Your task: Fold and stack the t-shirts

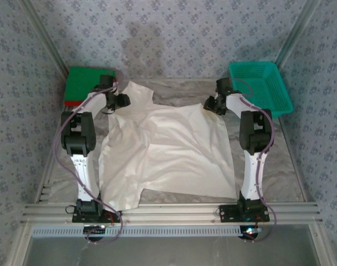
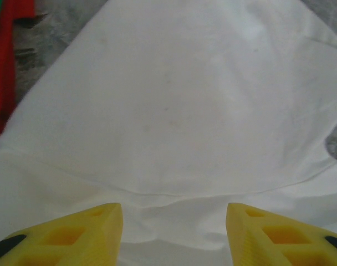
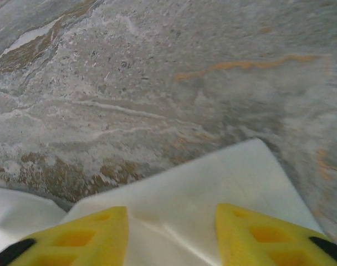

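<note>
Top external view lays it out plainly: the marbled table [image 1: 268, 166] carries the off-white t-shirt [image 1: 168, 149], spread wrinkled across the middle between the two arms. At the far right corner sits the teal basket [image 1: 263, 86]. At the far left the green t-shirt [image 1: 85, 82] lies folded on the red t-shirt [image 1: 71, 103], which is mostly covered, with just a thin edge peeking out. The left gripper [image 2: 174, 213] hovers over the big shirt's far left part, near the folded pair, its fingers partly open with cloth below them. The right gripper [image 3: 171, 216] is closing at the shirt's far right corner, fingers apart above a cloth point, bare table beyond. Whether either gripper's fingertips touch the fabric I cannot tell. The left arm [image 1: 80, 144] hides part of the shirt's left edge.
</note>
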Controlling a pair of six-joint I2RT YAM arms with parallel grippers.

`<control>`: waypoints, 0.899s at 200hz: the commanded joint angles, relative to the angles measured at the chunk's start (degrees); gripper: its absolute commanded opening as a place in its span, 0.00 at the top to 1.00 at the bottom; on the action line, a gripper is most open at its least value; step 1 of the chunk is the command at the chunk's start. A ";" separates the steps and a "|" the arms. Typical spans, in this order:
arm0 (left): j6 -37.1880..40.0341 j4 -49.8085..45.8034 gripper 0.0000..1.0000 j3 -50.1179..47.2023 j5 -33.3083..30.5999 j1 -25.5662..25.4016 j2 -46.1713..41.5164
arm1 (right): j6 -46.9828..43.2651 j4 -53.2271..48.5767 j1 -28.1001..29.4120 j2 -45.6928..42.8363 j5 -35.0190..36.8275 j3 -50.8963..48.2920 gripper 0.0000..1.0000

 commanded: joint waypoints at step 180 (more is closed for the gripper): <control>-2.42 6.20 0.55 -9.89 -1.18 6.92 -3.95 | -3.96 -3.46 1.98 -14.87 21.13 7.87 1.00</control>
